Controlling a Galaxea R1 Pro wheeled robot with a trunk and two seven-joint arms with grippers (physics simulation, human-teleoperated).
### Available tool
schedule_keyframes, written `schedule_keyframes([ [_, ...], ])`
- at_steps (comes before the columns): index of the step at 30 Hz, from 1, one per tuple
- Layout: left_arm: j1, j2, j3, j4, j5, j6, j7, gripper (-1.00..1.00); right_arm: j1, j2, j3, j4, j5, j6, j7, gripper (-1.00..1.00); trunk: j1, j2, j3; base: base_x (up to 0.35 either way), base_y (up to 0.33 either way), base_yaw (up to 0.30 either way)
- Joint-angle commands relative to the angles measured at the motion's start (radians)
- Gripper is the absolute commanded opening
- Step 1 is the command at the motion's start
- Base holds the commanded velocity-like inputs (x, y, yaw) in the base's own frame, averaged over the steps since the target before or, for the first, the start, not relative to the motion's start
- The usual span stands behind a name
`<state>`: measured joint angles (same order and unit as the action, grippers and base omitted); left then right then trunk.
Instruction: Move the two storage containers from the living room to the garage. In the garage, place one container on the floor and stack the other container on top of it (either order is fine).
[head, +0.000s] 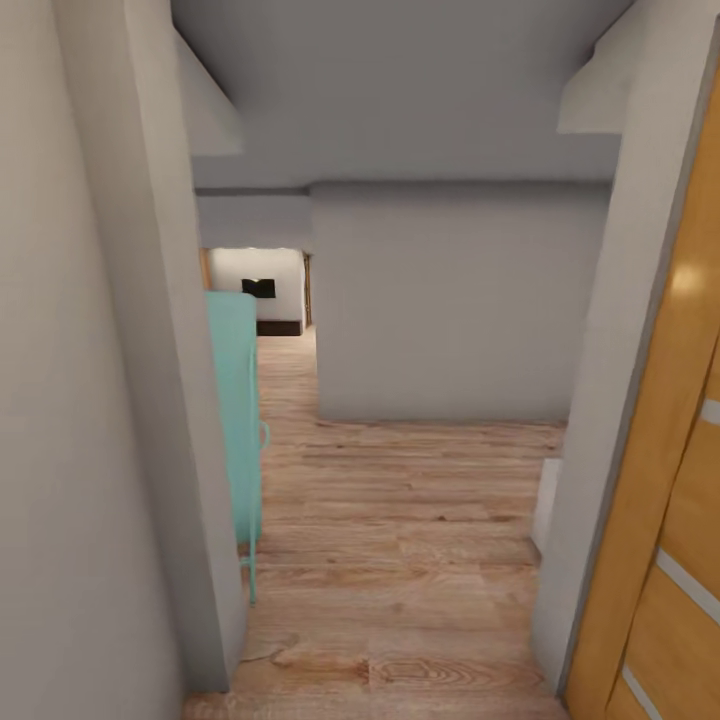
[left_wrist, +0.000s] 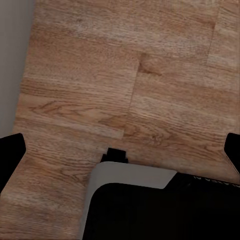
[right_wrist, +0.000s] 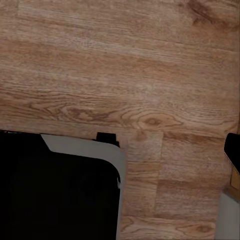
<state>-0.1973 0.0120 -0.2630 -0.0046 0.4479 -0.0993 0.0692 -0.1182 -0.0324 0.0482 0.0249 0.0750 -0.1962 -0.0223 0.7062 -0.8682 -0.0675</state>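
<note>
The two storage containers are out of view, and so is the garage. I stand in a narrow passage with light wood plank flooring (head: 400, 560). My left gripper (left_wrist: 120, 150) hangs open over the planks, its black fingertips (left_wrist: 11, 150) far apart with nothing between them. My right gripper (right_wrist: 120, 150) also points down at the planks with nothing in it. One black fingertip (right_wrist: 233, 149) shows at the picture's edge, as wide out as on the left gripper. My own grey and black base (left_wrist: 130, 177) (right_wrist: 85, 150) lies under both grippers.
A white wall corner (head: 150, 350) stands close on the left, with a teal piece of furniture (head: 236, 420) just behind it. An orange wooden door (head: 670, 500) is close on the right. A white wall block (head: 450, 300) faces me; the passage runs on to its left toward a far room (head: 258, 290).
</note>
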Motion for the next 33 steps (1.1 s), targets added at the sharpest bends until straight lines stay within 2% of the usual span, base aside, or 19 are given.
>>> schedule_keyframes([
  [1, -0.001, 0.0, -0.009, 0.0, 0.007, -0.002, 0.003, 1.0, -0.001, 0.0, 0.004, 0.003, 0.008, -0.005, -0.002, 1.0, 0.001, -0.001, -0.002, 0.323, 0.0, 0.0],
  [21, -0.001, -0.001, -0.009, 0.0, 0.007, -0.002, 0.004, 1.0, -0.001, -0.001, 0.004, 0.003, 0.006, -0.005, -0.004, 1.0, 0.001, -0.001, -0.002, 0.323, -0.001, 0.0],
  [33, -0.001, -0.001, -0.009, 0.0, 0.006, -0.002, 0.004, 1.0, -0.001, -0.002, 0.002, 0.003, 0.006, -0.006, -0.004, 1.0, 0.001, -0.001, -0.002, 0.316, -0.094, 0.0],
])
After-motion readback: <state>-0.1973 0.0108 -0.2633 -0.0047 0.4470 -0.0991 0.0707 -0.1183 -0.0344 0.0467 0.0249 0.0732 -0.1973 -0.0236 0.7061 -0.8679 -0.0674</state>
